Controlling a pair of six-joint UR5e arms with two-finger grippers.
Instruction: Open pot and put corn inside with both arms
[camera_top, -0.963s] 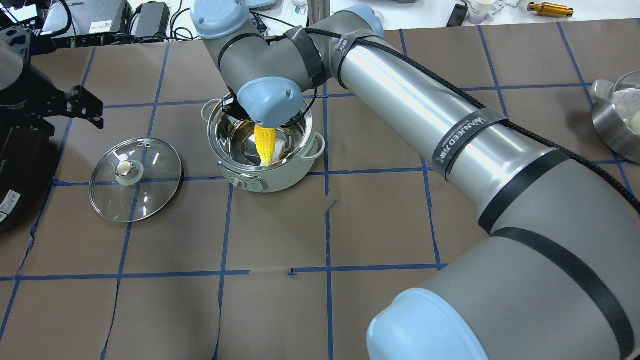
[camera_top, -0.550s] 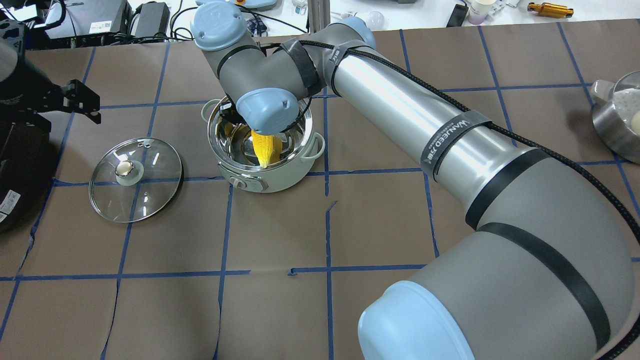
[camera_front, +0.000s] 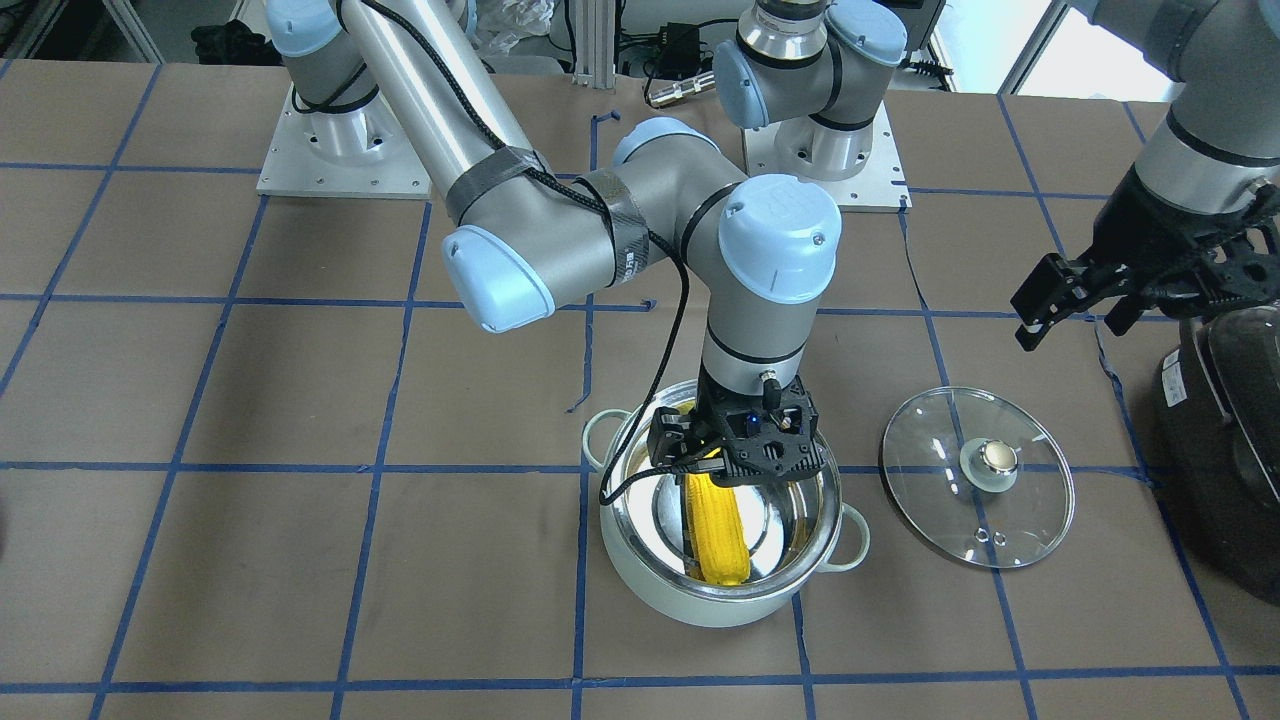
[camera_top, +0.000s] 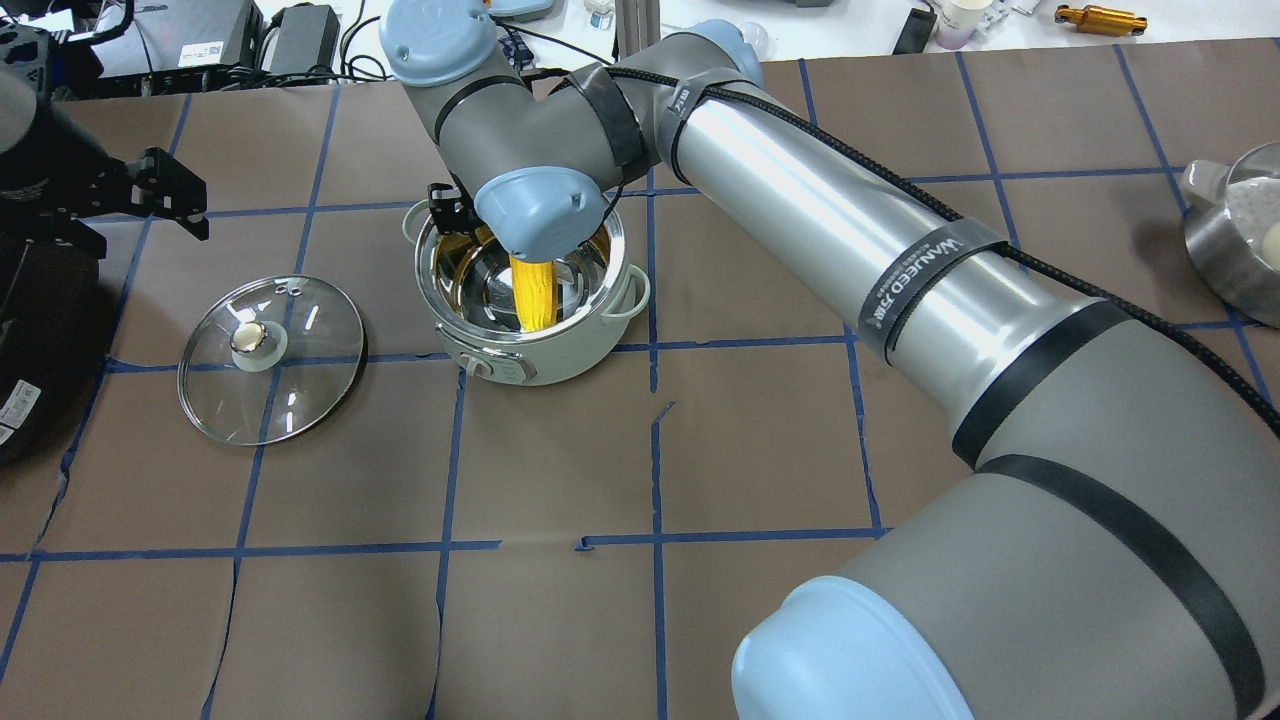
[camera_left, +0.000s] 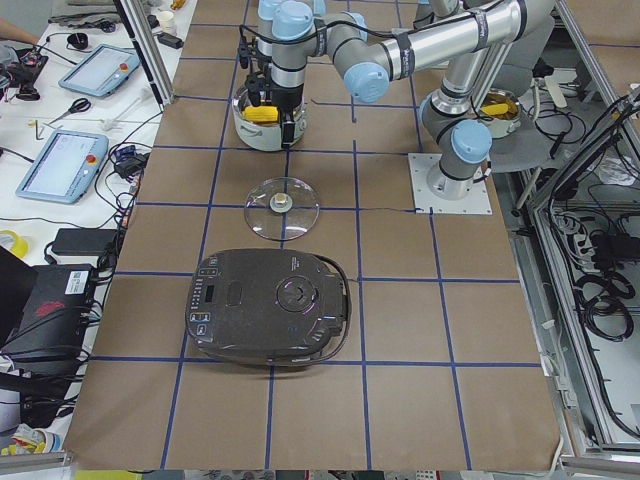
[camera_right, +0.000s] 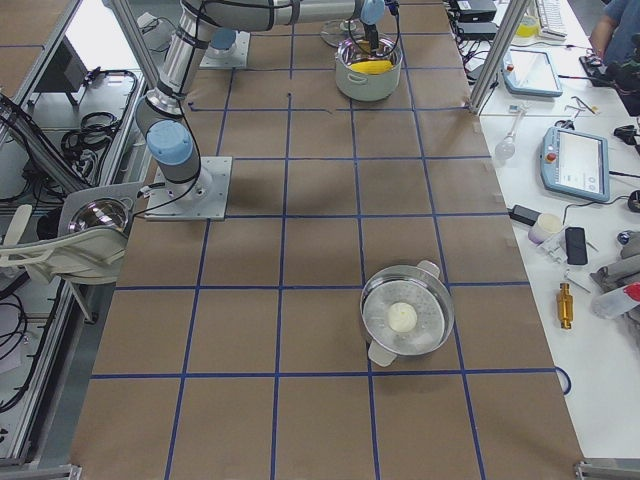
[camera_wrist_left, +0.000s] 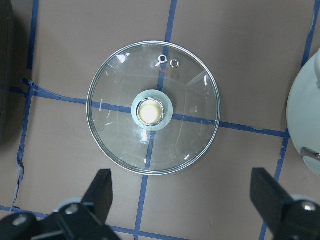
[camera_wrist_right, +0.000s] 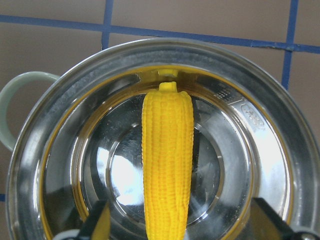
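Now | right hand (camera_front: 735, 462) spread above pot (camera_front: 640, 590), lower centre, seemingly clear of corn (camera_wrist_right: 167, 165), which lies inside, so letting go is safe | lid (camera_wrist_left: 190, 125) parked flat on table (camera_front: 300, 560), freeing the opening | left hand (camera_wrist_left: 186, 196) spread over lid.

Black appliance (camera_left: 268, 320) — steel bowl (camera_right: 375, 330) holding white ball (camera_right: 401, 317)

Right end effector (camera_front: 732, 462) opened; corn (camera_front: 716, 528) dropped onto pot (camera_front: 700, 605) floor.

Corn (camera_front: 716, 535) end beneath right jaws
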